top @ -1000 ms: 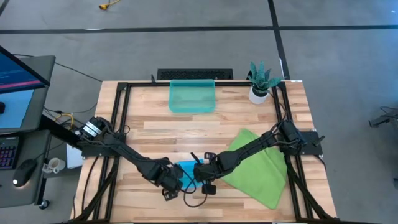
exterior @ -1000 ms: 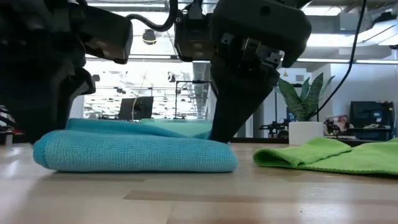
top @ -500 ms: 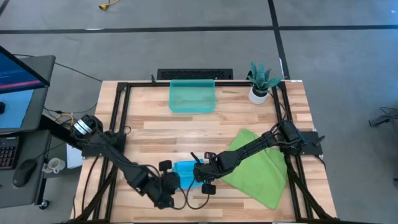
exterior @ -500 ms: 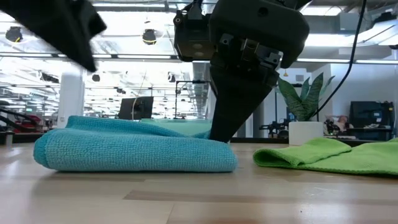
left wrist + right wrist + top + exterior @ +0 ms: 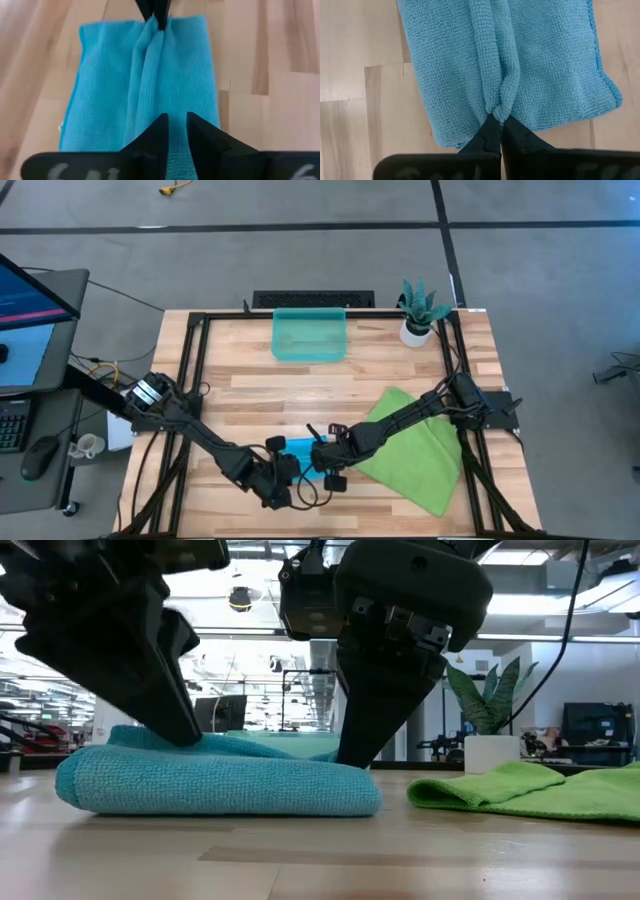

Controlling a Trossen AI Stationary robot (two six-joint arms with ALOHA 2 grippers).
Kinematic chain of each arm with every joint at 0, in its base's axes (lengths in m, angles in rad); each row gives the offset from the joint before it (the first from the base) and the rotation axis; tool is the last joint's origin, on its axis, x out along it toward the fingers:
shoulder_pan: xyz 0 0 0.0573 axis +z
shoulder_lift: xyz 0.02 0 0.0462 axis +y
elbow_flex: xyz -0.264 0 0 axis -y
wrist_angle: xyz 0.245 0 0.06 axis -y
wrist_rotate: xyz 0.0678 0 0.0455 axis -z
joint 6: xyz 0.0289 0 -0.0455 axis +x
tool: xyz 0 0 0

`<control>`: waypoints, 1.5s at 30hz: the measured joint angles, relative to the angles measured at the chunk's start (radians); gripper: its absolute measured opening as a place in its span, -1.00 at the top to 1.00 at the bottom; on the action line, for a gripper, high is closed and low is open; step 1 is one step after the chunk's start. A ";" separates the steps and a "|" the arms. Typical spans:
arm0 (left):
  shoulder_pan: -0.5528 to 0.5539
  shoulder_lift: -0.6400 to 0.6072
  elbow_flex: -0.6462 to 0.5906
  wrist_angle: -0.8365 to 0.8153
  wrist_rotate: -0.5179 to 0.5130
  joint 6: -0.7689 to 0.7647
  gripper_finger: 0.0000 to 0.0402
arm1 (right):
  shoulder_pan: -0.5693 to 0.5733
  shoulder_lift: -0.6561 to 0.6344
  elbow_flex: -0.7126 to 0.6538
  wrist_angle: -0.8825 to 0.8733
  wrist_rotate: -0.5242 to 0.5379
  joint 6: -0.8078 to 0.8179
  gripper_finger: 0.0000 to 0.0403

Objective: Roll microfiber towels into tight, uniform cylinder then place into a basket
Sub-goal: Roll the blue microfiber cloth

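The sky-blue towel (image 5: 301, 450) lies folded flat on the table near its front edge, with a raised ridge (image 5: 150, 65) running along its middle. My right gripper (image 5: 322, 458) is shut on the towel's right end. My left gripper (image 5: 177, 125) comes down on the towel's left part (image 5: 188, 735), its fingers a narrow gap apart with blue cloth showing between them. The lime-green towel (image 5: 415, 448) lies spread on the table to the right. The teal basket (image 5: 310, 335) stands at the far middle. My left gripper touches the top of the blue towel near its left end (image 5: 150, 117), slanting down from the near left. The fingertips sit beside the ridge; whether they pinch cloth I cannot tell. The towel lies on the table. My right gripper pinches the end of the ridge at the towel's right edge (image 5: 498, 111) between its two fingers. It comes from above, slanting from the right, in line with the ridge. The cloth gathers into a fold at the fingertips; the rest lies flat on the table.
A white pot with a green plant (image 5: 418, 315) stands at the far right corner. Black frame rails (image 5: 195, 370) run along the table's left and right sides. Bare wood (image 5: 290, 395) lies between the towels and the basket.
My left gripper lifted off the blue towel's left end, drew back toward the near left corner, then turned and came down again on the towel's top, farther in from that end. The towel and my right gripper have stayed where they were.
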 joint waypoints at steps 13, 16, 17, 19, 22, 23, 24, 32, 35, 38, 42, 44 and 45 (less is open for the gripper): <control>0.007 -0.001 -0.086 0.055 0.116 -0.031 0.75 | 0.006 0.000 0.000 0.003 0.000 -0.018 0.45; 0.007 -0.002 -0.087 0.057 0.115 -0.013 0.75 | 0.004 -0.014 0.002 -0.026 -0.009 -0.018 0.34; 0.007 -0.002 -0.087 0.058 0.115 -0.005 0.75 | 0.002 -0.023 0.007 -0.043 -0.012 -0.018 0.32; 0.007 -0.002 -0.087 0.058 0.115 0.001 0.75 | 0.001 -0.046 0.016 -0.078 -0.010 -0.018 0.28; 0.007 -0.002 -0.087 0.057 0.117 0.001 0.75 | 0.010 -0.097 0.018 -0.102 0.014 -0.042 0.24; 0.007 -0.002 -0.087 0.057 0.118 0.001 0.75 | 0.017 -0.114 0.019 -0.108 0.029 -0.054 0.23; 0.007 -0.002 -0.087 0.057 0.120 -0.004 0.75 | 0.028 -0.133 0.019 -0.118 0.048 -0.067 0.23; 0.007 -0.002 -0.088 0.057 0.124 -0.011 0.75 | 0.202 -0.186 -0.051 -0.079 0.306 -0.205 0.25; 0.012 -0.002 -0.088 0.057 0.124 -0.010 0.75 | 0.254 -0.178 -0.123 0.021 0.340 -0.349 0.25; 0.021 -0.002 -0.088 0.056 0.125 -0.017 0.75 | 0.268 -0.178 -0.175 0.167 0.342 -0.508 0.24; 0.038 -0.001 -0.088 0.057 0.126 -0.041 0.75 | 0.243 -0.178 -0.182 0.237 0.343 -0.646 0.25; 0.048 -0.002 -0.088 0.057 0.125 -0.041 0.75 | 0.216 -0.178 -0.183 0.233 0.310 -0.668 0.25; 0.052 -0.002 -0.088 0.057 0.125 -0.041 0.75 | 0.202 -0.178 -0.187 0.236 0.282 -0.666 0.25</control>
